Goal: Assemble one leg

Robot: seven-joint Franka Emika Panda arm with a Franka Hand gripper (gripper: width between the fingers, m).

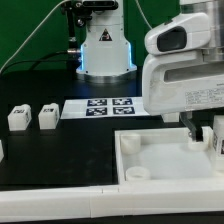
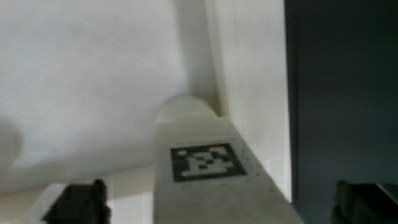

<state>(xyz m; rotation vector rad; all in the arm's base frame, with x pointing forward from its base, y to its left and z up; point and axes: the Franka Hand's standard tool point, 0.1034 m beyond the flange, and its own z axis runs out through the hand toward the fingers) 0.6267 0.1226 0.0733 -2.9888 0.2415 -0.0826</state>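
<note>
A white leg point(image 2: 208, 160) with a black-and-white tag stands upright between my fingertips in the wrist view, in a corner of the large white tray-like part point(image 2: 89, 90). My gripper point(image 2: 222, 205) is open, with a gap between the leg and each fingertip. In the exterior view my gripper point(image 1: 205, 133) hangs over the tray-like part's point(image 1: 160, 160) far corner at the exterior view's right, and the leg there is mostly hidden. Two more legs point(image 1: 18, 117) point(image 1: 47, 116) stand on the black table at the exterior view's left.
The marker board point(image 1: 105, 106) lies behind the tray-like part. The robot base point(image 1: 105, 50) stands at the back. Another white part point(image 1: 2, 150) shows at the left edge. The table's white front edge point(image 1: 60, 205) runs along the bottom.
</note>
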